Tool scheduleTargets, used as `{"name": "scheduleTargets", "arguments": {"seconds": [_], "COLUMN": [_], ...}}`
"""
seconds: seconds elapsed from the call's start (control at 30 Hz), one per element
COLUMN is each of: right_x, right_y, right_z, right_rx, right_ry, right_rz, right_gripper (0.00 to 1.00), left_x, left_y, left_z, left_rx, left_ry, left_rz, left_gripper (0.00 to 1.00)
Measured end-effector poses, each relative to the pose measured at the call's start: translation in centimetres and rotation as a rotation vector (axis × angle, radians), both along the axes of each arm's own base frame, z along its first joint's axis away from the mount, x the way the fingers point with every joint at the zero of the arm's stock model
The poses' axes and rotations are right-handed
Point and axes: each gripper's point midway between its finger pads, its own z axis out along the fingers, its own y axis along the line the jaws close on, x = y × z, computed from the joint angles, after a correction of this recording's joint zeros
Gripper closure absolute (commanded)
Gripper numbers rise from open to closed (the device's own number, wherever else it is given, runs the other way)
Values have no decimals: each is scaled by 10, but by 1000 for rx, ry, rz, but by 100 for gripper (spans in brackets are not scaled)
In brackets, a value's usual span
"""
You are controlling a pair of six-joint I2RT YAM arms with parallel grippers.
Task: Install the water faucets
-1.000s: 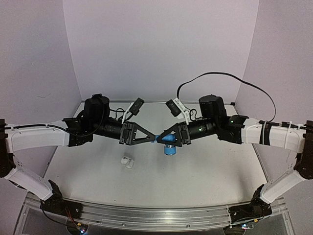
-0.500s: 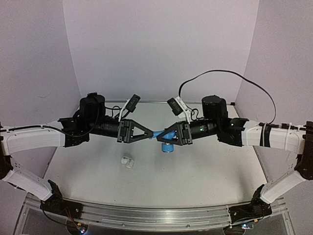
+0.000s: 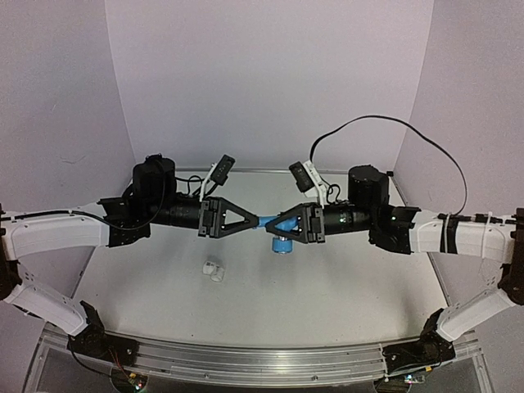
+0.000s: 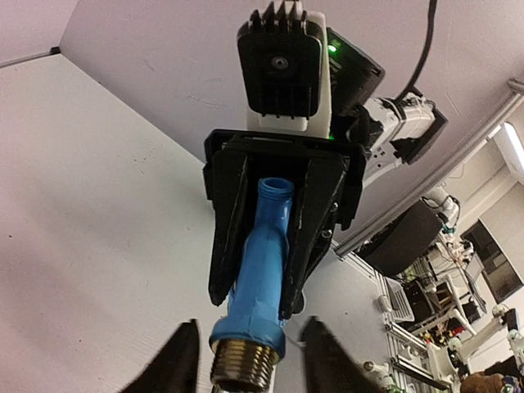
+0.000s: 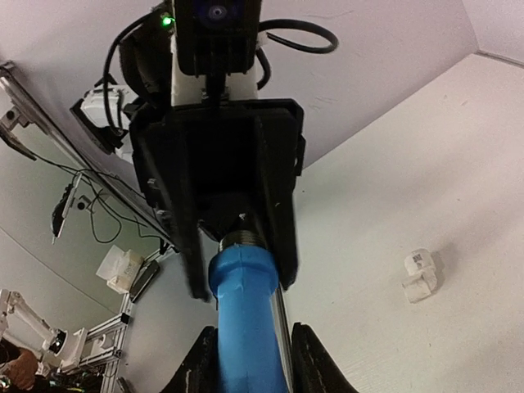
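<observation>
The bright-blue water faucet (image 3: pixel 281 241) hangs in mid-air above the table's middle, between both grippers. My right gripper (image 5: pixel 255 360) is shut on its blue body (image 5: pixel 243 327). My left gripper (image 4: pixel 248 340) is open; its fingertips (image 4: pixel 182 358) stand either side of the faucet's threaded metal end (image 4: pixel 241 368) with a gap on each side. In the top view the left gripper (image 3: pixel 255 219) and right gripper (image 3: pixel 268 223) meet tip to tip. The white pipe fitting (image 3: pixel 214 269) lies on the table below the left gripper, also in the right wrist view (image 5: pixel 419 274).
A white table (image 3: pixel 344 286) is enclosed by pale walls at the back and both sides. An aluminium rail (image 3: pixel 246 360) runs along the near edge. A black cable (image 3: pixel 393 127) loops above the right arm.
The right gripper closed on the blue faucet, then the left gripper opened and let go of it. The right arm has drawn slightly to the right.
</observation>
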Motion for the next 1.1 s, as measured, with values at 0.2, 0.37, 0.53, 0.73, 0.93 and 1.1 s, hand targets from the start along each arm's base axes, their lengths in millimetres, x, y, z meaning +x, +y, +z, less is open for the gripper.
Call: {"name": "scheduleTargets", "arguments": {"seconds": [0.2,0.37,0.53,0.73,0.93,1.1], "right_x": [40,69,82,83,80,74], "right_y": [-20,-58,-98,-109,-106,-110], "right_z": [-33,-86,-115,-122,-121,-116], "right_rx": [-166,-432,-622,-683,-677,-652], "right_ry": [4,-17,-66,-95,-99,-106], "right_rz": [-274,-501,-653,-673,-643,-645], "right_gripper": [100,100,100,100,100,100], "left_x": [43,90,89,67,80,81], "left_y": [18,64,99,109,111,99], "left_z": [-14,-68,-137,-193,-220,-235], "left_rx": [62,264,536,759,912,994], "left_ry": [64,218,383,503,525,515], "left_rz": [225,534,699,715,783,820], "left_gripper": [6,13,15,11,29,24]}}
